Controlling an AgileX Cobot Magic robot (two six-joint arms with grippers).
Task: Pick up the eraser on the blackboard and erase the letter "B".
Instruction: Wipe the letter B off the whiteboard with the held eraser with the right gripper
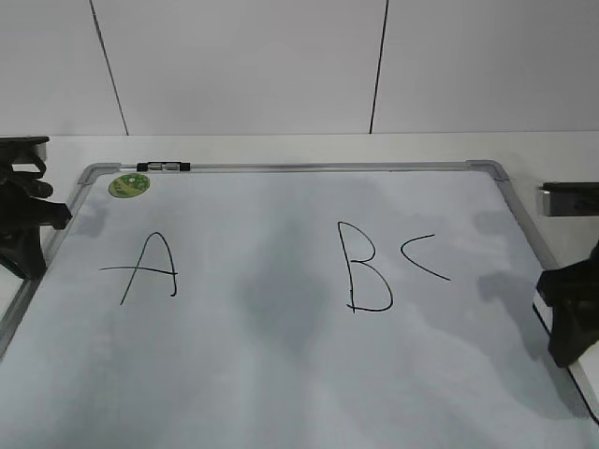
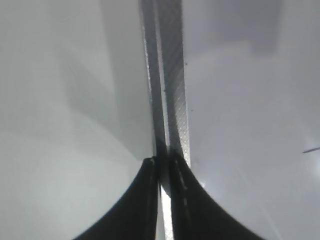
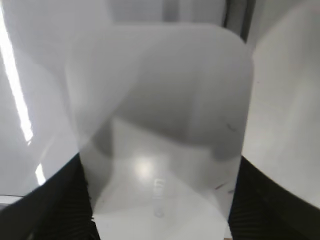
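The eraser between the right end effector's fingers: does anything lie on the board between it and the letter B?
Nothing solid does. The eraser sits between the fingers of the right end effector at the board's right edge. Only the drawn C lies on the way to the B, so a straight sweep might smear it.

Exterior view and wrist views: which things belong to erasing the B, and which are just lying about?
Job: eraser between the right gripper fingers; letter B; blackboard.
Lying about: marker, green sticker, letter A, letter C.
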